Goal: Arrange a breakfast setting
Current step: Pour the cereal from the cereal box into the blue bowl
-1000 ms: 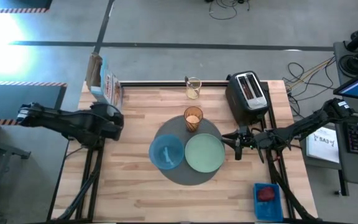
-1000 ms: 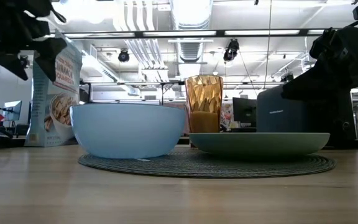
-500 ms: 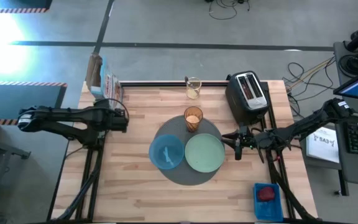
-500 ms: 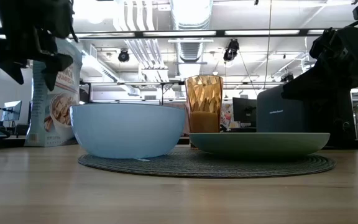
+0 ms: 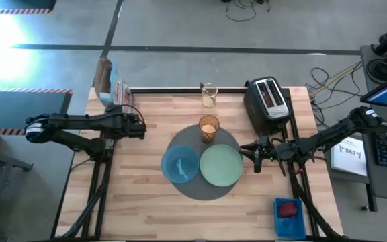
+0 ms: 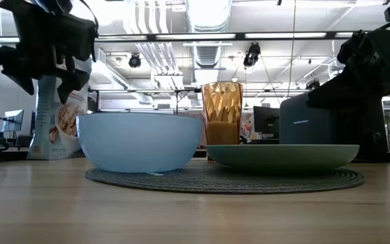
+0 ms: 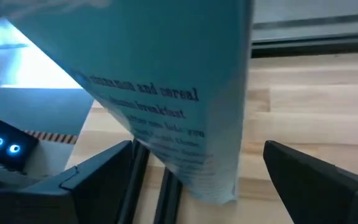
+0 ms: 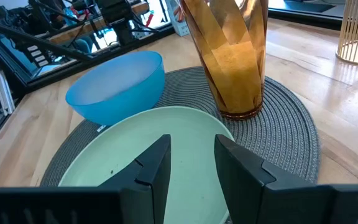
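Note:
A round dark-grey mat (image 5: 203, 190) lies mid-table. On it stand a small blue bowl (image 5: 179, 164), a pale green plate (image 5: 221, 165) and a glass of orange drink (image 5: 208, 128). A pale streak shows inside the bowl; I cannot tell whether it is the spoon. My left gripper (image 5: 140, 128) is open and empty, left of the mat, its fingers (image 7: 104, 168) spread toward the blue cereal box (image 7: 166, 74) without touching it. My right gripper (image 5: 255, 156) is open by a narrow gap (image 8: 192, 143), at the plate's right rim, touching nothing.
The cereal box (image 5: 111, 86) stands upright at the far left corner. A black toaster (image 5: 267, 101) stands at the far right, an empty glass (image 5: 209, 94) at the far edge, and a blue tray with a red thing (image 5: 289, 214) at the near right.
My left gripper has moved a little as its arm stretched out, and now stands in front of the cereal box in the low view. The right arm and the setting have kept still.

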